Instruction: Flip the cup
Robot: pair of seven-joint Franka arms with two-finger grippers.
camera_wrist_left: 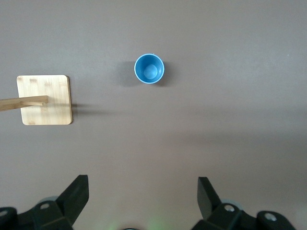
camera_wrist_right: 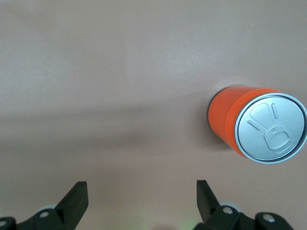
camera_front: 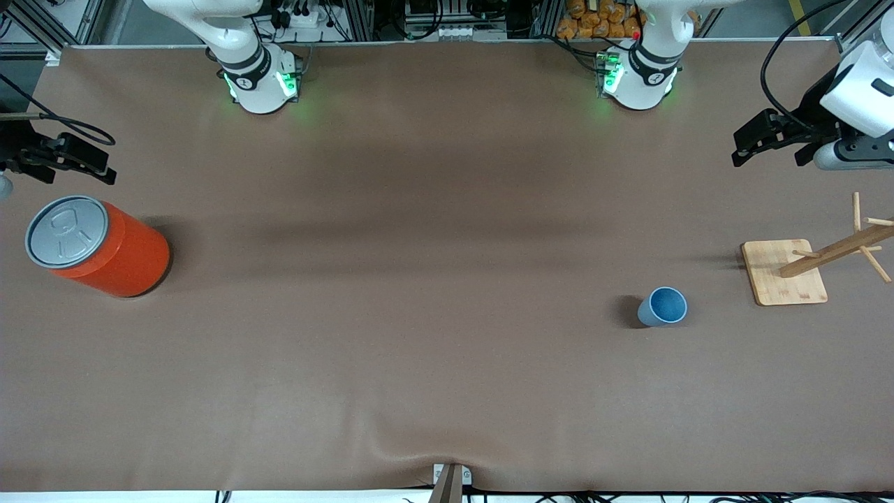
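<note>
Cup (camera_front: 662, 306) stands mouth-up on the desk (camera_front: 419, 279) near the wooden rack (camera_front: 785, 271); left end effector (camera_wrist_left: 143, 194) and right end effector (camera_wrist_right: 142, 194) both released, empty, partly cut off at frame edges.

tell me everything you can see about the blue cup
The cup is small, light blue and tapered, with no handle and a darker blue inside; it looks like plastic. It stands upright, mouth up, empty, on the brown table toward the left arm's end, beside the wooden rack. Nothing else touches it.
</note>
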